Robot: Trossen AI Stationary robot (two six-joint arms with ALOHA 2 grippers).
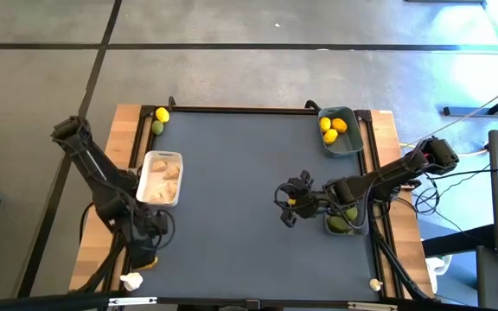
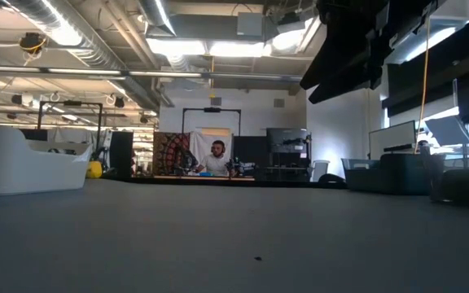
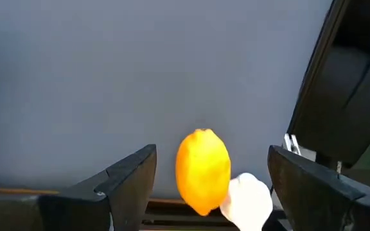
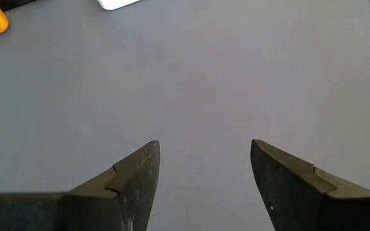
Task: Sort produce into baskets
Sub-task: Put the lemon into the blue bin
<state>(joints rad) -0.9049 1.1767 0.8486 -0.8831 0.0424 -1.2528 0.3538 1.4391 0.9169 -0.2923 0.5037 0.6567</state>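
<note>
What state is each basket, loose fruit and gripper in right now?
white basket: holds garlic.
blue-grey basket: holds lemons.
dark grey basket: holds limes.
lemon: loose, between the open left gripper fingers, beside a garlic bulb.
right gripper: open, empty, above bare mat.

Grey tiled floor (image 1: pixel 232 69), ceiling lights (image 2: pixel 210 47) (bright), exposed ducts (image 2: pixel 72 32)

Left gripper (image 3: pixel 212 183): two dark fingers (image 3: pixel 117 186) spread wide, nothing clasped. Lemon (image 3: pixel 202 170), yellow-orange, upright, sits between fingers, clear gap on both sides. Off-white garlic bulb (image 3: pixel 249 202) touching lemon's lower side, nearer one finger. Grey table mat (image 3: pixel 140 70) fills background. Wooden strip (image 3: pixel 5 190) visible along mat edge. Dark frame bar (image 3: pixel 317 77) runs diagonally beside mat.
</note>
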